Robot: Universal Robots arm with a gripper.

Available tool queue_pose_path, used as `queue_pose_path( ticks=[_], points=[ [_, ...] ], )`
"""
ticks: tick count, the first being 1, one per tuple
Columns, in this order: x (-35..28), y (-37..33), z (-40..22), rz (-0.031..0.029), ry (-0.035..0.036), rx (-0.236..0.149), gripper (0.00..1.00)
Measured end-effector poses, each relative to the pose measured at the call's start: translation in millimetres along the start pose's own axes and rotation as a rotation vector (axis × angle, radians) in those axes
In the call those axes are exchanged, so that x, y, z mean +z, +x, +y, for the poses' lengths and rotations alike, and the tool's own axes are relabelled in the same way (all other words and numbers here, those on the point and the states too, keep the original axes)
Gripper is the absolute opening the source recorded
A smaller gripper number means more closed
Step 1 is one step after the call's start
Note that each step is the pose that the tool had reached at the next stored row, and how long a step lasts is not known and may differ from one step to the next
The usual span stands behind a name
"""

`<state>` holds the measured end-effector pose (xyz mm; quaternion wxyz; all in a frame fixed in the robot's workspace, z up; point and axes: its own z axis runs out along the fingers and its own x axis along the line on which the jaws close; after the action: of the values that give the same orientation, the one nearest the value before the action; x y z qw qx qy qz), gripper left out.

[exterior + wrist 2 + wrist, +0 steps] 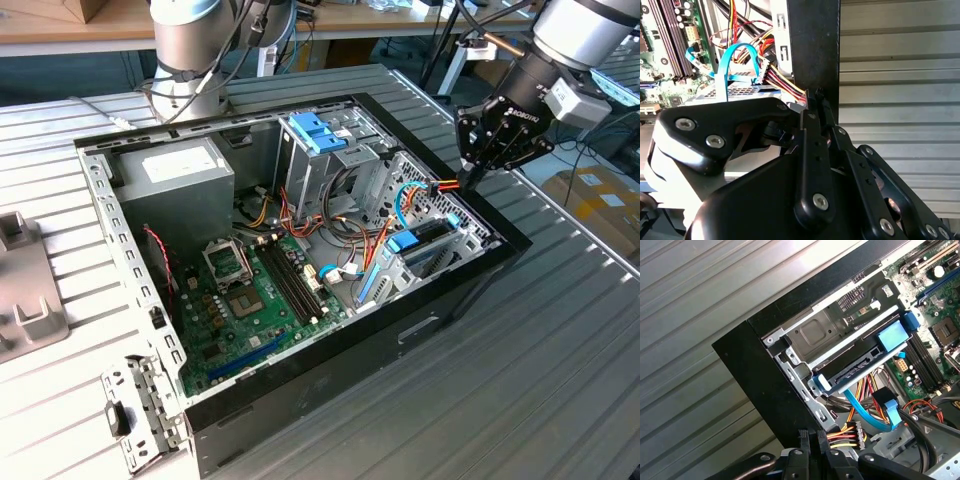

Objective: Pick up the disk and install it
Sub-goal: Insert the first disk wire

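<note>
The disk (857, 371) is a dark flat drive with blue plastic side pieces. It lies slotted into the metal bay at the corner of the open computer case (460, 290). In the exterior view the disk's blue tab (412, 241) shows near the case's right wall. My gripper (468, 180) hangs just over that wall's rim, above and to the exterior view's right of the disk. Its fingers are nearly closed with wires between them. In both wrist views the gripper (814, 96) (812, 436) holds a lead of red, yellow and black wires (846, 436), apart from the disk.
A grey power supply box (175, 170) and a metal cage with light-blue handles (318, 135) stand at the case's back. The green motherboard (255, 300) covers the floor. A blue flat cable (865, 412) loops beside the disk. The case sits on a ribbed grey table (560, 380).
</note>
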<state>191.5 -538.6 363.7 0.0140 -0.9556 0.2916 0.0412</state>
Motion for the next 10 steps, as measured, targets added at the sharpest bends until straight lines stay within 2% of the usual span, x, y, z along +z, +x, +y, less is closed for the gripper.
queue_pose_path(
  ticks=[7, 10],
  points=[
    [-0.3, -0.1, 0.0, -0.0004, 0.0005, 0.000, 0.18],
    [-1.2, -1.6, -2.2, -0.0044, 0.0065, -0.001, 0.18]
  ],
)
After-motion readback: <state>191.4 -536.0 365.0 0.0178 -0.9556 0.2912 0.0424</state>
